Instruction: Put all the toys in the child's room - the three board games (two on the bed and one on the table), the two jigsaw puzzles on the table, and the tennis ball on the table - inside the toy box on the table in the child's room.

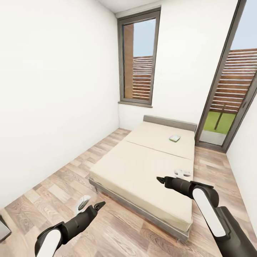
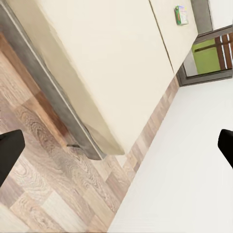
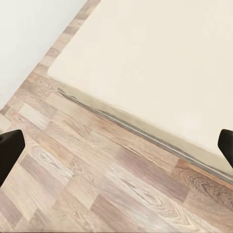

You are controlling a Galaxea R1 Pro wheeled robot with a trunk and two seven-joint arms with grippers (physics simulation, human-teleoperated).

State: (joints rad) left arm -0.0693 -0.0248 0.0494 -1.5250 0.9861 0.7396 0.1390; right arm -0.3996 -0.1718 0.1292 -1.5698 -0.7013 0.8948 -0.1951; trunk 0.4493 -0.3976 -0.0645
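My head camera looks forward and down from near the foot of the low beige-mattressed bed (image 1: 150, 160) towards the tall dark-framed window (image 1: 138, 57). My left wrist camera looks along the bed's (image 2: 97, 63) grey-framed side over light wood-plank floor (image 2: 53, 184); a small box, probably green, lies far off. My right wrist camera sits close above the bed's (image 3: 160, 63) near edge and that floor (image 3: 97, 179).

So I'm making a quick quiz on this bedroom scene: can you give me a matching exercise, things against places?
Things:
1. green-white game box
2. right gripper
3. left gripper
4. window

Places:
A. over the wood floor
B. over the bed's right side
C. far wall, above the headboard
D. on the mattress near the headboard

Pairs: 1-D, 2-B, 3-A, 4-C
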